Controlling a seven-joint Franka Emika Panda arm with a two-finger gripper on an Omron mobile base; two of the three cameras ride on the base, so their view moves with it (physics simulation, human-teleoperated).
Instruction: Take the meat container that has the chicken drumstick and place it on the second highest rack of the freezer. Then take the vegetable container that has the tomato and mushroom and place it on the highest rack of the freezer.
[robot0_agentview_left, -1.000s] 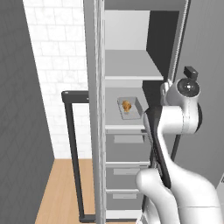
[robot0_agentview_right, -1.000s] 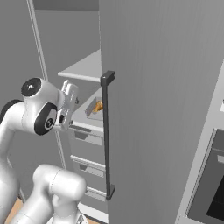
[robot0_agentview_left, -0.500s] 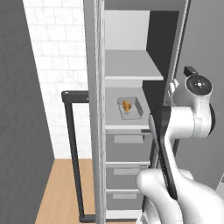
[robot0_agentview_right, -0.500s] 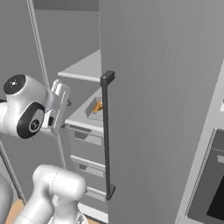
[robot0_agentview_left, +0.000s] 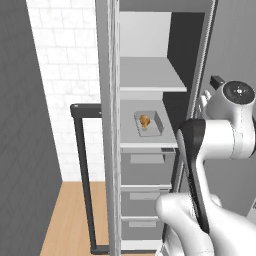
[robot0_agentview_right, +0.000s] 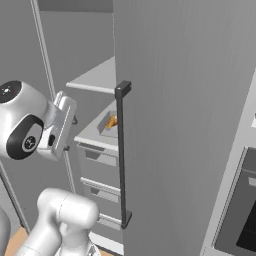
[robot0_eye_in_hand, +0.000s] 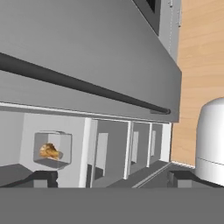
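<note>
With the meat container (robot0_agentview_left: 149, 123) and its chicken drumstick (robot0_agentview_left: 144, 120) seen at frame centre on the second highest rack (robot0_agentview_left: 147, 138) of the freezer (robot0_agentview_left: 150, 75), the empty, wide-open pincer (robot0_eye_in_hand: 111, 178) risks being clipped against the door handle (robot0_agentview_right: 121, 155) if swung out carelessly.

Surroundings: wall, floor, oven

White brick-pattern wall (robot0_agentview_left: 65, 75) at the back on the left side, with a plain dark grey panel (robot0_agentview_left: 22, 140) in front of it running along the left edge. Light wood-plank floor (robot0_agentview_left: 70, 215) below the wall; the same floor (robot0_eye_in_hand: 199, 57) appears in the hand view at the right. Black-fronted oven (robot0_agentview_right: 240, 215) with a pale grey surround stands at the lower right of the right base view.
</note>
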